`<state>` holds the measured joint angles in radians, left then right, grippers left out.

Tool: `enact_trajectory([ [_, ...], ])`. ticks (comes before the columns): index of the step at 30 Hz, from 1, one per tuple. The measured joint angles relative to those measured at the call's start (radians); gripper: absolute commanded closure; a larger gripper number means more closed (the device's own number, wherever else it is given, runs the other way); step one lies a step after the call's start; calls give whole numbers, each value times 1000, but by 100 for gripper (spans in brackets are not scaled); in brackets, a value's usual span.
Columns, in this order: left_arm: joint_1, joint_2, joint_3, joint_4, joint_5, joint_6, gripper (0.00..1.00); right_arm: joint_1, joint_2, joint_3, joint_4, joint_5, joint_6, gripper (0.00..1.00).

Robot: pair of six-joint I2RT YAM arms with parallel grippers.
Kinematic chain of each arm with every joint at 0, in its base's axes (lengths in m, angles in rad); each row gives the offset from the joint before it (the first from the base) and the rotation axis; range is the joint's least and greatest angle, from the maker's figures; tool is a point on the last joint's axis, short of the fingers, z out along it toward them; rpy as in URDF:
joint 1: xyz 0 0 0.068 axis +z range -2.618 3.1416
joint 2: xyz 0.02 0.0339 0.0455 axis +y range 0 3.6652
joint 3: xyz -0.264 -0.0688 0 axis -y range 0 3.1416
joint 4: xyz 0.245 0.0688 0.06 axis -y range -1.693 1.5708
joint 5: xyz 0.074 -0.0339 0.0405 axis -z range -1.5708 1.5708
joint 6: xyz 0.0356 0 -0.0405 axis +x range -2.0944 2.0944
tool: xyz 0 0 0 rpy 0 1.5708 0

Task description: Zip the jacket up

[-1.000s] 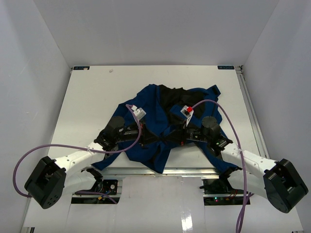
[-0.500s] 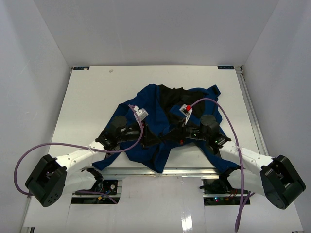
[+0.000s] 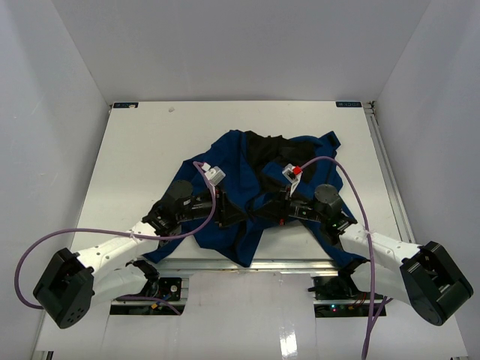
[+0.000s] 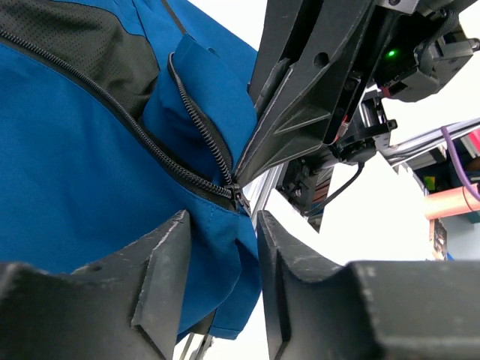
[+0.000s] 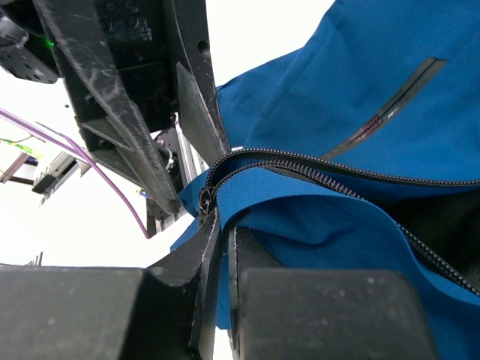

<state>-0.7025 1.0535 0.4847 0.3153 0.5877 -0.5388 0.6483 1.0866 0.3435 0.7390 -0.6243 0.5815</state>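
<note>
The royal-blue jacket (image 3: 231, 157) lies crumpled mid-table, black lining showing at the collar. My two grippers meet at its lower front hem. My left gripper (image 3: 238, 217) is open; in the left wrist view (image 4: 223, 225) blue hem fabric (image 4: 75, 172) hangs between the spread fingers, just below the zipper slider (image 4: 238, 196). My right gripper (image 3: 268, 216) is shut on the jacket's hem edge (image 5: 223, 236), right under the zipper slider (image 5: 204, 199), where the two rows of zipper teeth meet. Each wrist view shows the other gripper's fingers (image 4: 300, 112) (image 5: 150, 112) close by.
The white table (image 3: 135, 150) is walled on three sides. An aluminium rail (image 3: 285, 262) runs along the near edge under the jacket's hem. Purple cables (image 3: 45, 244) loop from both arms; the right one (image 3: 352, 187) arcs over the jacket's right sleeve.
Both arms have shifted only slightly; the right gripper stayed in place. The grippers stay together at the hem and the jacket lies as before.
</note>
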Motion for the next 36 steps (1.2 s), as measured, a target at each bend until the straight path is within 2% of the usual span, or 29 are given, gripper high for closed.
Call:
enact_trajectory([
  [4, 0, 11, 0, 8, 5, -1, 63, 0, 0, -10, 31, 1, 15, 92],
  [5, 0, 19, 0, 10, 9, -1, 68, 0, 0, -13, 33, 1, 16, 92],
  [8, 0, 44, 0, 20, 24, -3, 94, 1, 0, -15, 34, 0, 18, 92],
  [10, 0, 51, 0, 25, 30, -2, 100, 2, 0, -15, 31, 0, 18, 92],
  [27, 0, 24, -6, 29, 43, 41, 100, 8, 18, 71, -119, 15, -4, 92],
  [36, -26, 26, -11, 37, 3, 74, 100, -3, 27, 120, -217, 6, -16, 92],
])
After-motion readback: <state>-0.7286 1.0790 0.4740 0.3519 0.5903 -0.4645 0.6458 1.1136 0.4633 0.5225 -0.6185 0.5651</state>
